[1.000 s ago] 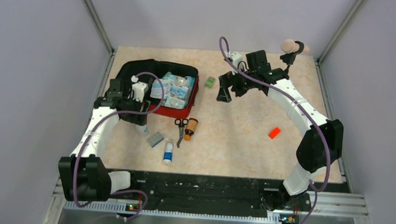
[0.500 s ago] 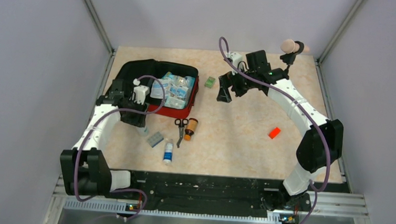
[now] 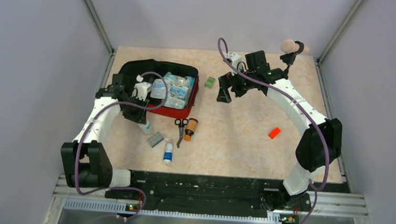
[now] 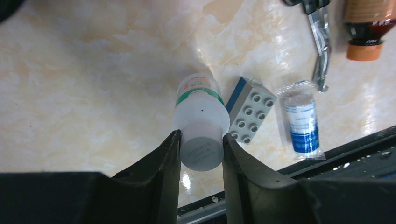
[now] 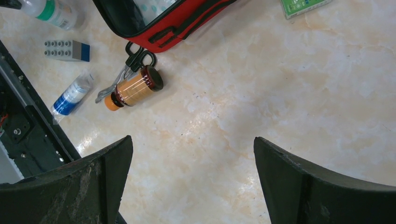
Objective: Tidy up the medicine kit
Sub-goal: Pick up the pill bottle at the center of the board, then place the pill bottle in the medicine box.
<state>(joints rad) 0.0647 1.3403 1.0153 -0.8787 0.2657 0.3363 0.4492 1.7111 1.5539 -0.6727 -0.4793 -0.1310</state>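
Now our left gripper [image 4: 201, 142] squeezes the end of a white bottle [image 4: 200, 107], with one finger on each side. We see a green band and orange writing on the bottle, but it is too small to read. Just right of the fingers lies a grey studded block [image 4: 250, 109], then a little blue-and-white roll in clear wrap [image 4: 302, 123]. Its words are blurry. The medicine kit [image 3: 133, 68] lies open just beyond this gripper. Our right gripper [image 5: 194, 154] hangs wide open over the table [image 5: 280, 84], with the kit to its left.
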